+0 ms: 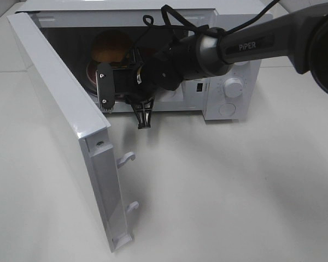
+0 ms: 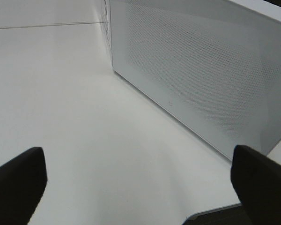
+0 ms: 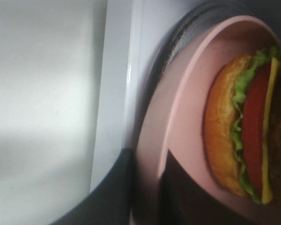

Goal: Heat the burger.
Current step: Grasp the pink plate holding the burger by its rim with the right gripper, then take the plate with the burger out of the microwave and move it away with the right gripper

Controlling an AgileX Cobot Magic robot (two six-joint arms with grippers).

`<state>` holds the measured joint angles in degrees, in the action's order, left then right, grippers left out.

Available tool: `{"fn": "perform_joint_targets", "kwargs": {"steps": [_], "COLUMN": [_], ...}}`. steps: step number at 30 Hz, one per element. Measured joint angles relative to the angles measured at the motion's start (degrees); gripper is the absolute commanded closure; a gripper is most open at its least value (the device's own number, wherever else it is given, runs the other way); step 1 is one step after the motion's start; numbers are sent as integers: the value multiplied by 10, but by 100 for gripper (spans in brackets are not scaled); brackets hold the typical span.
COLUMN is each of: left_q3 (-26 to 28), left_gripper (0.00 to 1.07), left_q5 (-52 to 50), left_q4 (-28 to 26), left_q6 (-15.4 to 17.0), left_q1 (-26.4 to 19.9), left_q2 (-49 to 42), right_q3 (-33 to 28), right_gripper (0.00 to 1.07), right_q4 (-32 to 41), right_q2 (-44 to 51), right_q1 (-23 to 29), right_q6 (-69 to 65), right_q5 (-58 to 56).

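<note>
From the high camera I see the microwave (image 1: 229,87) with its door (image 1: 71,125) swung wide open toward me, and my right arm (image 1: 251,46) reaching across into the cavity mouth. The burger (image 1: 110,48) sits inside the microwave on the pink plate (image 1: 91,76), its orange bun showing above the arm's wrist hardware. On the right wrist view the burger (image 3: 246,136) fills the far side of the frame, bun, lettuce, tomato and cheese layers all clear, resting on the pink plate (image 3: 187,112). The right gripper (image 3: 147,192) has its two dark fingers on either side of the plate's rim; I read that as closed onto the rim, holding the plate. The left gripper (image 2: 136,187) hangs outside, near the microwave's perforated open door (image 2: 201,70), jaws spread wide with only bare white table (image 2: 75,108) between them, holding nothing.
</note>
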<state>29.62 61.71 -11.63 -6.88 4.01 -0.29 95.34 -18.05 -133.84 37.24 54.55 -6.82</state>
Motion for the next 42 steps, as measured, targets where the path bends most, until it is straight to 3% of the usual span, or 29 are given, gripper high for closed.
{"fn": "perform_joint_targets", "kwargs": {"steps": [17, 27, 42], "left_q3": [0, 0, 0], "left_gripper": [6, 6, 6], "left_q5": [0, 0, 0], "left_q4": [2, 2, 2], "left_q6": [0, 0, 0], "left_q1": [0, 0, 0], "left_q2": [0, 0, 0], "right_q3": [-2, -2, -18], "right_gripper": [107, 107, 107], "right_q4": [33, 109, 135], "right_q2": [23, 51, 74], "right_q1": [0, 1, 1], "right_q6": [2, 83, 156], "right_q5": [-64, -135, -162]}}
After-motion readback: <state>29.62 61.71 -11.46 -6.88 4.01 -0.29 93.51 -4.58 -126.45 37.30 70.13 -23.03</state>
